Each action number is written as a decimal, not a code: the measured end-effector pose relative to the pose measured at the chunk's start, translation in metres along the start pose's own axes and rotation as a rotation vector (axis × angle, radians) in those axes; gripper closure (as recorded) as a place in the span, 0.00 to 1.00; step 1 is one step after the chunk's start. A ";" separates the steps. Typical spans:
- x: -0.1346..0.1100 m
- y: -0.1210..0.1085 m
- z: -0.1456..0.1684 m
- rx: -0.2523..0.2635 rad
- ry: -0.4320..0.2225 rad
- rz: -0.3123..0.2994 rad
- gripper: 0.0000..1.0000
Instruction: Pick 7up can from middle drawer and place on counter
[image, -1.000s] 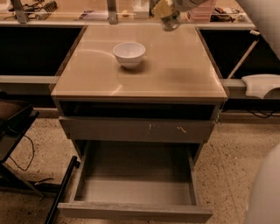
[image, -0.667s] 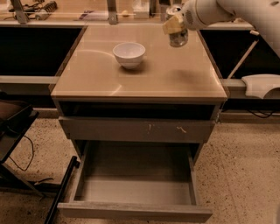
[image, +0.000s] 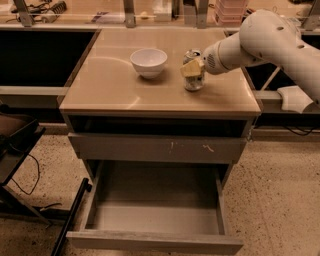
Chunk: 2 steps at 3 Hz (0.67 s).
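Note:
The 7up can (image: 194, 81) is upright over the right part of the tan counter (image: 115, 85), to the right of the white bowl. Its base is at the counter's surface; I cannot tell whether it rests there. My gripper (image: 192, 68) comes in from the right on the white arm (image: 265, 40) and is shut on the can's upper body. The pale fingers (image: 190, 69) cover the can's middle; its silver top shows above them. The middle drawer (image: 155, 210) is pulled out low in front, and nothing shows on its grey floor.
A white bowl (image: 148, 62) stands on the counter left of the can. A closed grey drawer front with pale scratches (image: 160, 148) sits above the open drawer. Dark recesses flank the cabinet. A black stand and cables (image: 20, 165) are on the speckled floor at left.
My gripper has come down and forward with the can, from above the counter's far edge to low over its right part beside the bowl.

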<state>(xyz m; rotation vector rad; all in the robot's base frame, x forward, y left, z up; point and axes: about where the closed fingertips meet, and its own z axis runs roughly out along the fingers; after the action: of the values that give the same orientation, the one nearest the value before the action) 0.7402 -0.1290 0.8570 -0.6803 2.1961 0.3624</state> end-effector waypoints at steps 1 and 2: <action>-0.004 0.000 -0.004 -0.001 0.001 0.000 0.81; -0.004 0.000 -0.004 -0.001 0.001 0.000 0.58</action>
<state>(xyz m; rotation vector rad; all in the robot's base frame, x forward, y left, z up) 0.7401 -0.1289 0.8626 -0.6805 2.1968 0.3635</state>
